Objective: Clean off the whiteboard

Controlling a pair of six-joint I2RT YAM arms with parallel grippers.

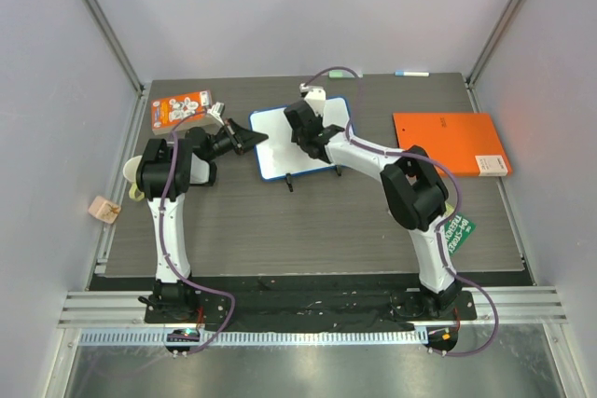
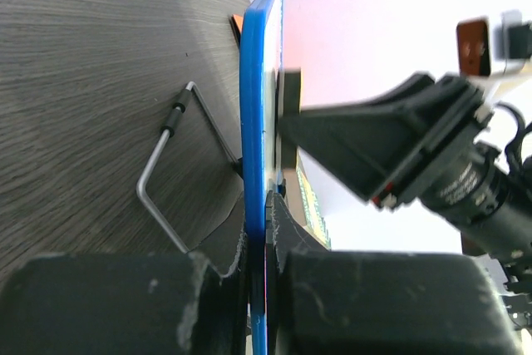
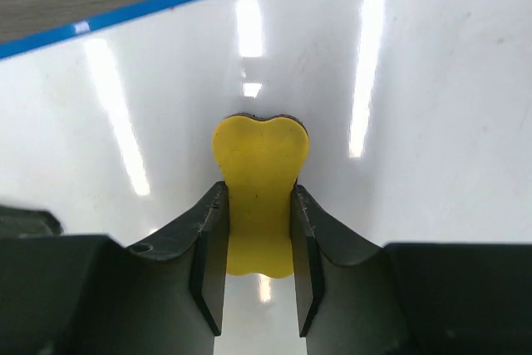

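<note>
The right end effector (image 3: 258, 205) pinches a yellow eraser (image 3: 259, 160) whose pad is pressed against the whiteboard (image 3: 416, 122). White surface lies on every side of it, and the blue frame (image 3: 166, 2) is just beyond. The left end effector (image 2: 264, 209) is pressed together on the board's left edge, apparently to steady it. The board sits near the far edge of the counter (image 1: 308, 230), left of centre, with its long axis roughly left to right, so strokes likely run that way. The left wrist view shows a wire foot (image 2: 162, 164) behind the board. No view shows scribbles.
</note>
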